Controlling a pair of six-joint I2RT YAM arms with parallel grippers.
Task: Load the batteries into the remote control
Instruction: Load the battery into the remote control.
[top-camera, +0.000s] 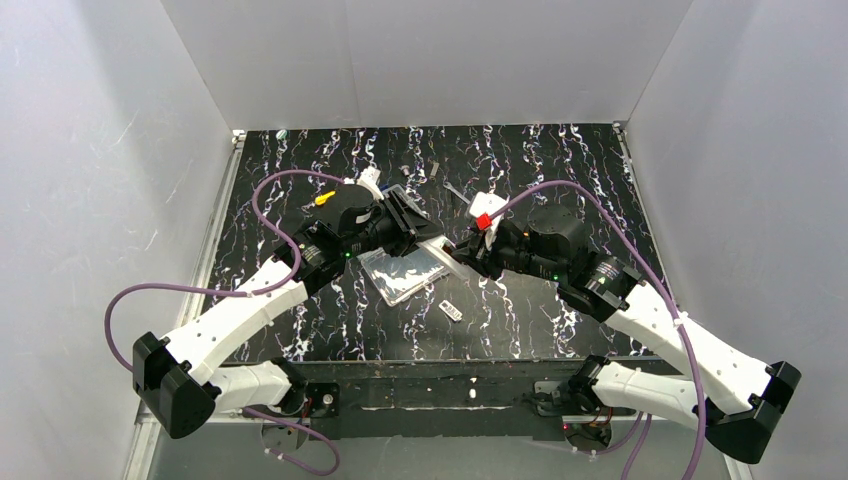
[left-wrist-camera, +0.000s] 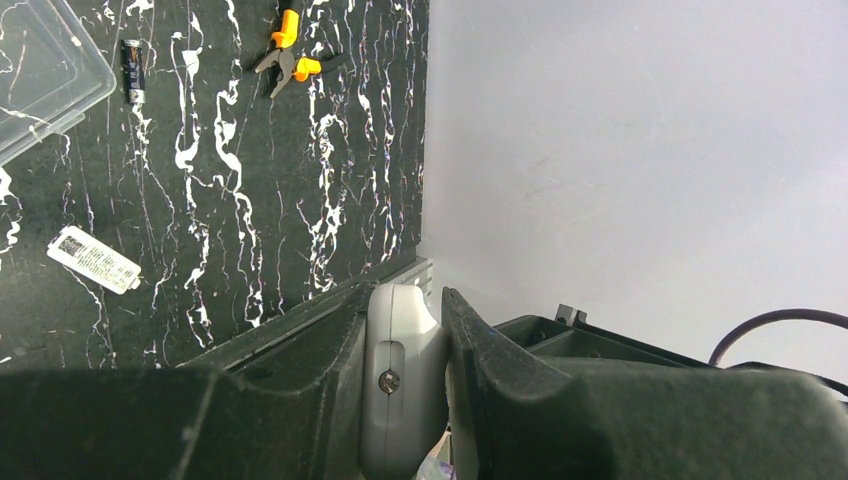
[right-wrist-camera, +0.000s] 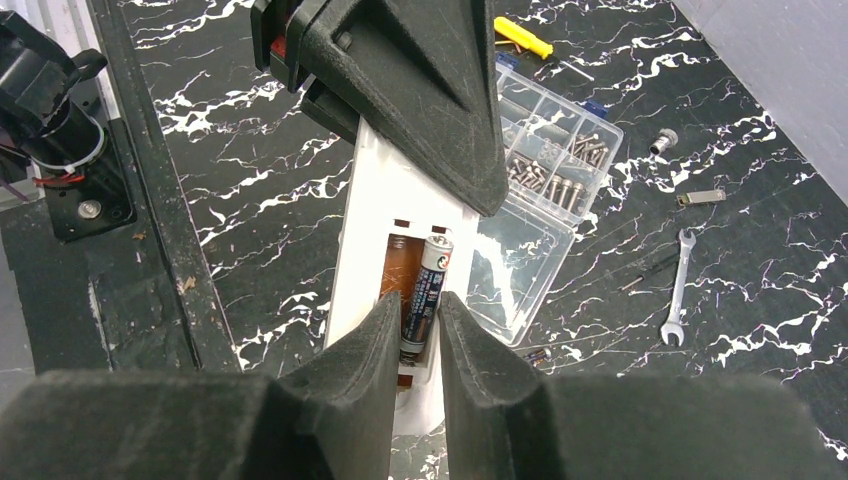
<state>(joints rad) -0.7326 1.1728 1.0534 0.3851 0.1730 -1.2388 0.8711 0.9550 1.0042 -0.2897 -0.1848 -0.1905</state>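
White remote control (right-wrist-camera: 372, 205) sits pinched in the left tool (left-wrist-camera: 405, 340); right tool (right-wrist-camera: 420, 322) straddles its battery (right-wrist-camera: 431, 272), grip unclear.

Plain white walls (top-camera: 420, 60) enclose a black, white-veined marble-patterned table (top-camera: 560, 160) under even light.

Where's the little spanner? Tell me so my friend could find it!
Find the clear box of screws on the black marble table. To its right in the right wrist view lies the spanner, the only thin silver tool with a head at each end.
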